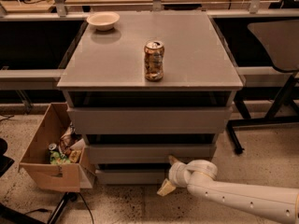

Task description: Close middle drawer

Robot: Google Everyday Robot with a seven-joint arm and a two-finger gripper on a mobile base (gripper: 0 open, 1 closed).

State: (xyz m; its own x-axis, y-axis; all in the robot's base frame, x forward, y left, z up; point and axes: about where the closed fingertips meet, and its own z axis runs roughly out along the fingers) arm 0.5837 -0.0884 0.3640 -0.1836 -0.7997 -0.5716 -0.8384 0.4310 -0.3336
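Note:
The middle drawer (149, 153) is the medium grey front on the grey cabinet, below the taller top front (149, 120) and above the slimmer bottom front (133, 175). A dark gap shows above the middle front. My gripper (168, 174) is low at the cabinet's front right, on a white arm (233, 199) that comes in from the lower right. Its fingers are spread. The upper fingertip (173, 161) is at the lower edge of the middle front and the lower one (165, 188) is in front of the bottom drawer. It holds nothing.
A drink can (153, 60) and a white bowl (103, 20) stand on the cabinet top (196, 55). An open cardboard box (49, 164) with rubbish sits on the floor at the left. A chair base (261, 125) stands at the right. A cable lies on the floor at the lower left.

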